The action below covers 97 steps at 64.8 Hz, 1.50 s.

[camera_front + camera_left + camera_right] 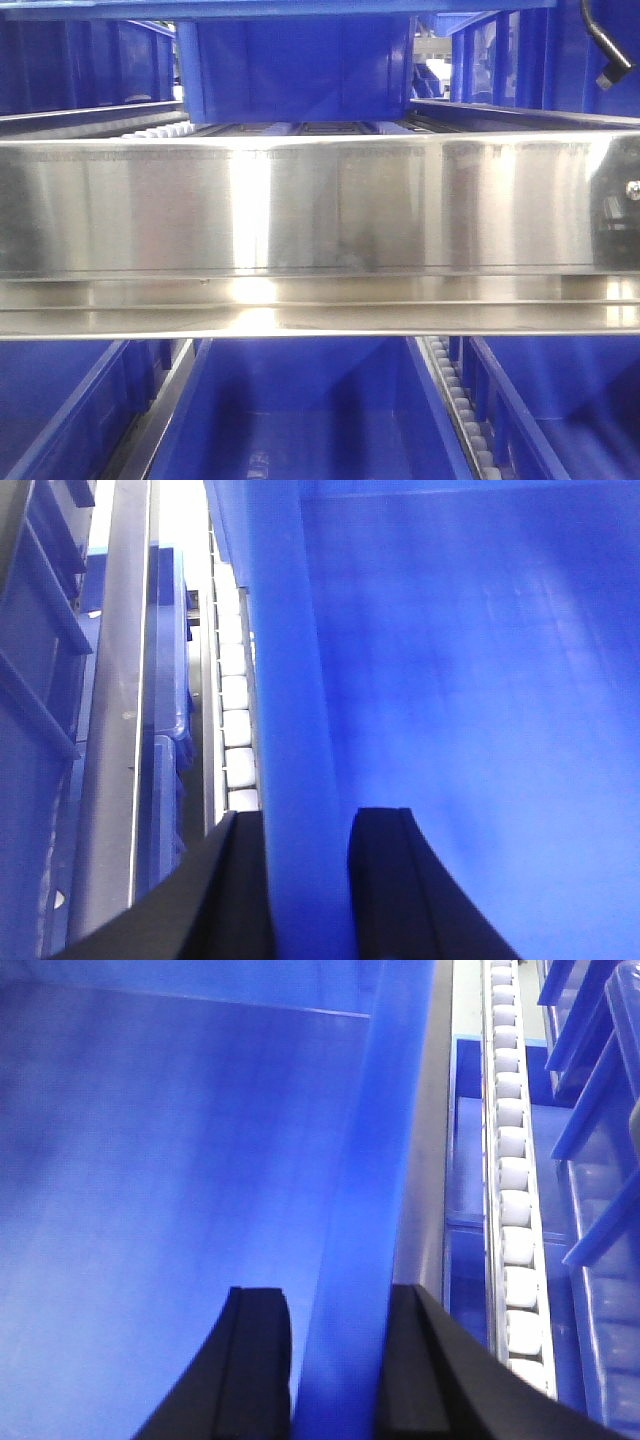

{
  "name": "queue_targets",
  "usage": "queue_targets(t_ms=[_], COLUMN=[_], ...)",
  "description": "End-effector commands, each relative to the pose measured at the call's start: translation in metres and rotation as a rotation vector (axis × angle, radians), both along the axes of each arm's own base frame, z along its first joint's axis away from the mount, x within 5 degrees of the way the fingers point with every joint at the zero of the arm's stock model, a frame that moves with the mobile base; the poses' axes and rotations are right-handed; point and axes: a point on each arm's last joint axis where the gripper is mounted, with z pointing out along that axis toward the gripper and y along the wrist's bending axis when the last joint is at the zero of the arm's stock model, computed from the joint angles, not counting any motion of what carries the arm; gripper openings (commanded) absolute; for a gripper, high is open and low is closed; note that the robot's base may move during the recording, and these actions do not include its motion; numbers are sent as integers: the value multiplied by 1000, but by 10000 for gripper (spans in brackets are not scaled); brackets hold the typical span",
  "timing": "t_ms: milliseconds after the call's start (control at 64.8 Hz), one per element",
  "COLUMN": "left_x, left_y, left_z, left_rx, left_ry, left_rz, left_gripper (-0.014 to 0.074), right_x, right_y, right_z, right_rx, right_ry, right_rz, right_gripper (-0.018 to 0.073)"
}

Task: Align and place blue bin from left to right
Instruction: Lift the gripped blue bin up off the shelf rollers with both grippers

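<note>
1. Looks like mid-task to me: the blue bin point(480, 680) is gripped on both sides but sits in its roller lane, so the aligning and the set-down are left.
2. Left claw point(306, 825): barely open, fingers pinching the bin's left wall.
3. Right claw point(335, 1298): same grip on the right wall.
4. Further out, white rollers point(512, 1210) run alongside the bin. A steel rail point(320, 200) blocks most of my front view.
</note>
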Motion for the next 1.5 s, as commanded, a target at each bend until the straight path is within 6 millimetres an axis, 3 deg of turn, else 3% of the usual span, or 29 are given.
queue_targets(t_ms=[0,432,1482], left_x=[-8,-8,-8], left_y=[-1,-1,-1], left_z=[19,19,19], left_rx=[-28,-28,-28], left_ry=[-115,-115,-115], left_rz=[-18,-18,-18], left_gripper=[-16,-16,-16], right_x=[-6,-2,-2], right_y=[-1,0,0], right_z=[27,34,35], right_rx=[20,42,42], right_ry=[-195,-284,-285], right_rz=[25,30,30], right_gripper=[-71,-71,-71])
